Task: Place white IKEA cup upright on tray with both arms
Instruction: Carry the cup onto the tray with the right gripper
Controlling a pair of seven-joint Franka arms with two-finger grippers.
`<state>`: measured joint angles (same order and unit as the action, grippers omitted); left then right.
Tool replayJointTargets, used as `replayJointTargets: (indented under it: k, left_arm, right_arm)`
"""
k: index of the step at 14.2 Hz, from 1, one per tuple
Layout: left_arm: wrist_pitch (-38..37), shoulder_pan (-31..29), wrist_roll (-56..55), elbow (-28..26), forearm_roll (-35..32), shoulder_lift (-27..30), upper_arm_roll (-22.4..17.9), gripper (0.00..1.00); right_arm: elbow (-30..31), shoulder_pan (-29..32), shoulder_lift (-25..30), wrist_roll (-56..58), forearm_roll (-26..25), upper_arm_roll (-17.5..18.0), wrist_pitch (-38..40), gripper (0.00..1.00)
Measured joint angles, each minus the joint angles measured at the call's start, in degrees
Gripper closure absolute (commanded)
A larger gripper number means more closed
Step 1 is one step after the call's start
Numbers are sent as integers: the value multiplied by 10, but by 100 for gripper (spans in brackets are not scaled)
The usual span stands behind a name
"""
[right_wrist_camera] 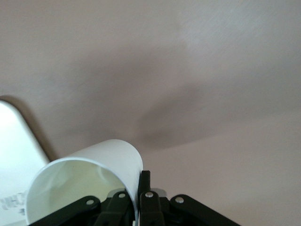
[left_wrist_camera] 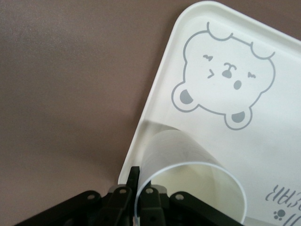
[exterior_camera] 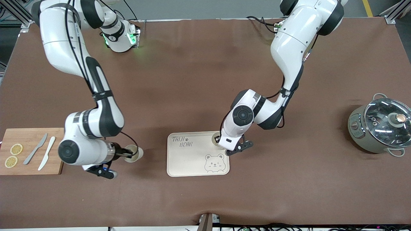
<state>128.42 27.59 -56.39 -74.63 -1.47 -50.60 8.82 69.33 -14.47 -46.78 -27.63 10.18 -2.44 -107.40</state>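
Observation:
Two white cups are in view. One cup (exterior_camera: 215,141) (left_wrist_camera: 188,172) stands upright on the cream bear tray (exterior_camera: 192,160) (left_wrist_camera: 263,122), at the tray's corner toward the left arm's end and farther from the front camera. My left gripper (exterior_camera: 219,139) (left_wrist_camera: 139,178) is shut on its rim, one finger inside and one outside. The second cup (exterior_camera: 133,153) (right_wrist_camera: 87,176) is upright over the brown table between the cutting board and the tray. My right gripper (exterior_camera: 127,154) (right_wrist_camera: 140,182) is shut on its rim. I cannot tell whether this cup touches the table.
A wooden cutting board (exterior_camera: 30,134) with two lemon slices (exterior_camera: 13,155) and two knives (exterior_camera: 41,152) lies at the right arm's end. A grey pot with a glass lid (exterior_camera: 382,126) stands at the left arm's end. The tray's corner (right_wrist_camera: 14,150) shows beside the right-held cup.

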Motion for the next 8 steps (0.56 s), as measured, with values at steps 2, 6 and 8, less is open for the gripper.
replayJointTargets:
  k: [2, 6, 8]
  left_arm:
    - [0, 0, -1, 0, 0, -1, 0, 13]
    - [4, 0, -3, 6, 0, -1, -1, 0]
    - [3, 0, -3, 14, 0, 4, -1, 0]
  right_arm:
    - [0, -33, 0, -64, 0, 1, -1, 100]
    - [0, -86, 0, -158, 0, 0, -18, 100]
    - [1, -103, -1, -196, 0, 0, -41, 100]
